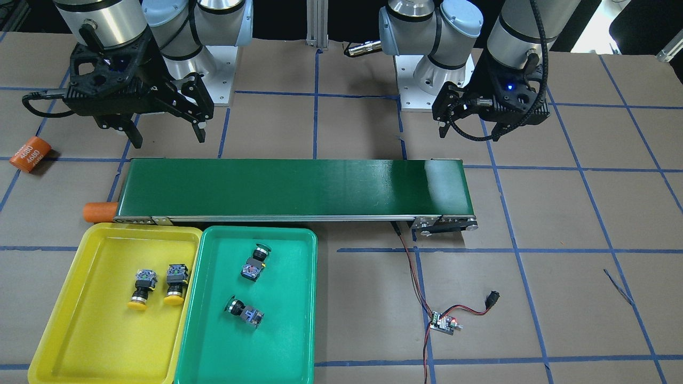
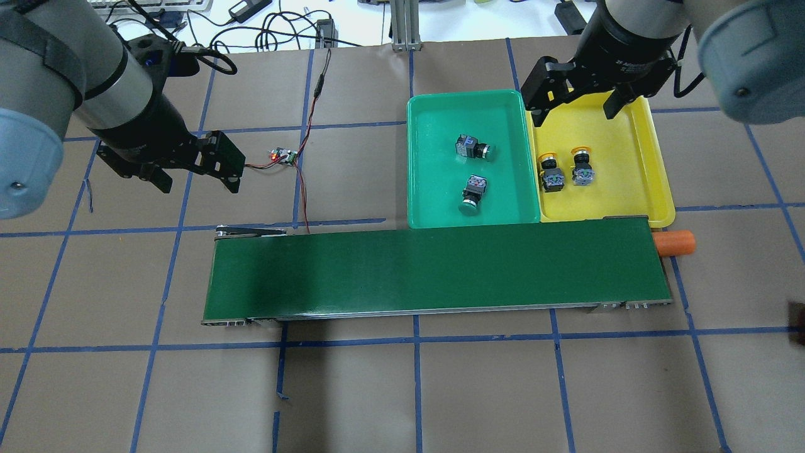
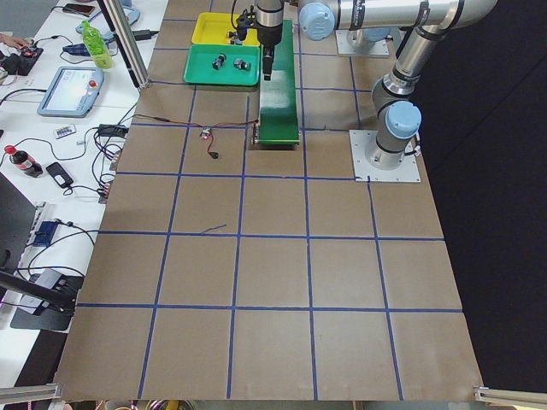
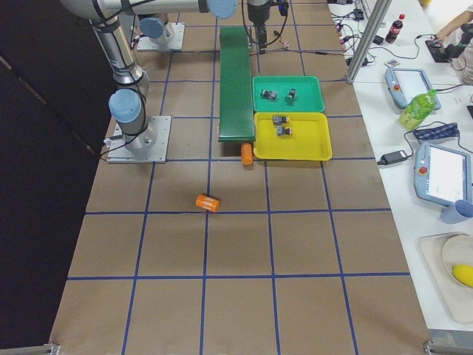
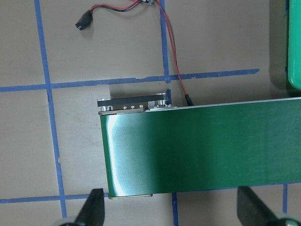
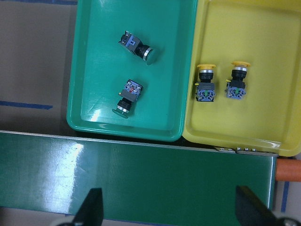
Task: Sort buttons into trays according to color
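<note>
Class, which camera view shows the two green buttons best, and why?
The right wrist view: it looks straight down from close by on the green buttons, so caps and terminals are clear. Front-facing and overhead views show them smaller; side views as specks; the left wrist view not at all.

L arm (image 1: 515, 32) & R arm (image 1: 101, 21) are both showing brushed-silver tubes w/ pale-blue joint caps (image 1: 459, 24) and blk seam rings. A blk ribbed cable (image 1: 542, 37) is running along the L tube. L gripper (image 1: 469, 132) & R gripper (image 1: 168, 137) are looking all blk: open-frame housings, thin fingers. A blue LED (image 1: 510, 86) is glowing on the L wrist block; the R block is showing a bluish light too. White print on the R wrist ring (image 2: 635, 61) is coming out too small to read. Arms are sitting on grey square base plates (image 3: 386, 158).
</note>
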### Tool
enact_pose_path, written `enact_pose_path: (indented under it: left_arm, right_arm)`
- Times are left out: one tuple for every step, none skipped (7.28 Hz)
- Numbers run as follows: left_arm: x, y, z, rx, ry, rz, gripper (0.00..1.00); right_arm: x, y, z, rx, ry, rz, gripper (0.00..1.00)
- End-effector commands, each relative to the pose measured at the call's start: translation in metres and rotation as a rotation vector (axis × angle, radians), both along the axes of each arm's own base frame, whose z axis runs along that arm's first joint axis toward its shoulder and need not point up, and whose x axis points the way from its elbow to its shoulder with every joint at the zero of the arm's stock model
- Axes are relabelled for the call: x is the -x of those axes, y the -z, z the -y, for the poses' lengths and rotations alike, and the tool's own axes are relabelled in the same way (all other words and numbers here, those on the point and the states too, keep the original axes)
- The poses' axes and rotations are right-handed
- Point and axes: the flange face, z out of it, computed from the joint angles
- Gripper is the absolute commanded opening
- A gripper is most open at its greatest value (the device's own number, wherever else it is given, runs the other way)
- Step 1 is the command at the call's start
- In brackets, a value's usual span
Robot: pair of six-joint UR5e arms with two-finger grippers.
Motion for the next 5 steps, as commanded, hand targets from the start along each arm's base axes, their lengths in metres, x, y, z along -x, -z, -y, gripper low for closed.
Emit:
enact_pose_path:
  left_arm:
    - [0.0010,-0.0005,-0.0001,0.002,0.003,-0.002,1.00]
    - [-0.0003,-0.0005,0.0000,0.001,0.007,0.004,1.00]
    - [-0.0003,-0.0005,0.0000,0.001,0.006,0.004,1.00]
    - [-0.0003,-0.0006,0.0002,0.003,0.008,0.004,1.00]
    - [-0.0002,-0.0005,0.0000,0.001,0.008,0.002,1.00]
  right_arm:
    - [0.0021,0.0003,0.0012,0.001,0.013,-0.022,1.00]
    - [0.0027,0.0024,0.0031,-0.002,0.011,-0.022,1.00]
    - [0.0027,0.0017,0.0026,0.000,0.012,-0.021,1.00]
    - [0.0040,0.0024,0.0036,-0.002,0.015,-0.020,1.00]
    - [0.0040,0.0025,0.0036,-0.002,0.015,-0.020,1.00]
